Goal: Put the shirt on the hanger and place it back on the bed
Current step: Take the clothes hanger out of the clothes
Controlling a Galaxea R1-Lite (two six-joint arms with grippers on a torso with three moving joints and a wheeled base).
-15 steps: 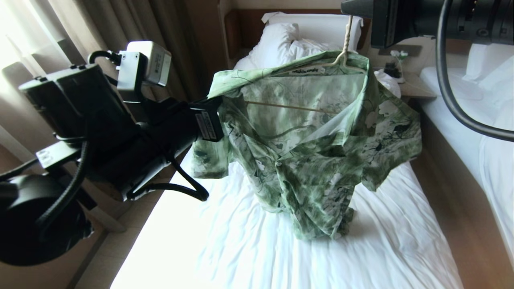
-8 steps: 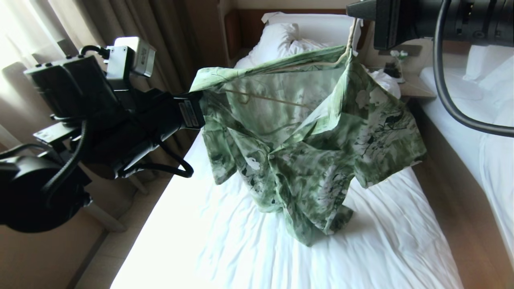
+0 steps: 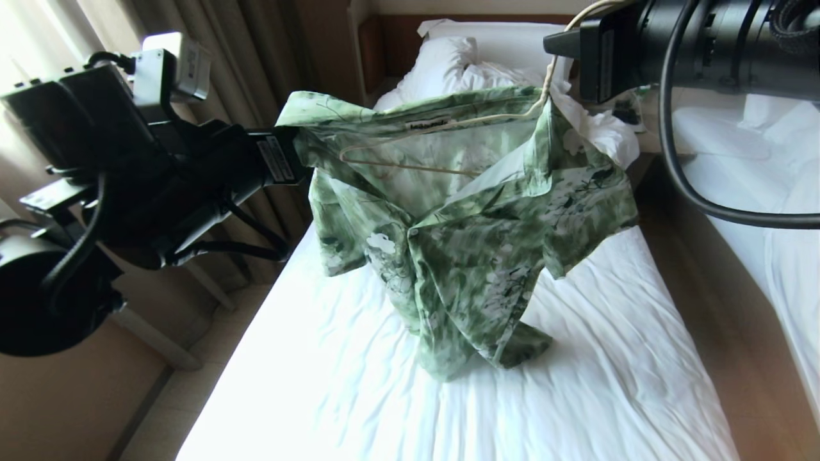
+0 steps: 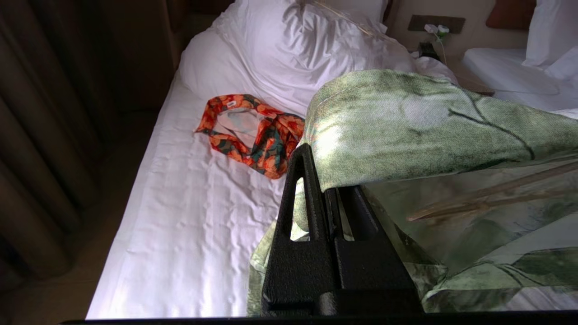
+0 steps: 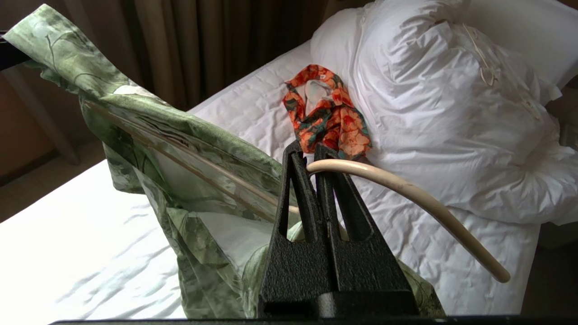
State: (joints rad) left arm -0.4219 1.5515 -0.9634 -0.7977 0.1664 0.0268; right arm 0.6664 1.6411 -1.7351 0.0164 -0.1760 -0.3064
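Note:
The green leaf-print shirt (image 3: pixel 474 256) hangs over the bed (image 3: pixel 608 384), draped on the cream hanger (image 3: pixel 410 168), and its hem rests on the sheet. My left gripper (image 3: pixel 296 144) is at the shirt's left shoulder, shut on the fabric (image 4: pixel 406 131). In the left wrist view this left gripper (image 4: pixel 323 171) pinches the shoulder edge, with the hanger arm (image 4: pixel 487 198) showing through the cloth. My right gripper (image 3: pixel 557 45) is above the collar at the upper right. In its wrist view the right gripper (image 5: pixel 311 155) is shut on the hanger's hook (image 5: pixel 406 189), with the shirt (image 5: pixel 180 149) below.
A small orange floral garment (image 4: pixel 253 131) lies near the pillows and bunched duvet (image 5: pixel 451 113) at the bed's head. Curtains (image 3: pixel 211 77) hang along the left side. A second bed (image 3: pixel 769 211) stands at the right across a narrow aisle, with a nightstand (image 3: pixel 634 109) between them.
My left gripper has moved left and up with the shirt's shoulder, stretching the fabric wider along the hanger. The right gripper still holds the hook and has barely shifted.

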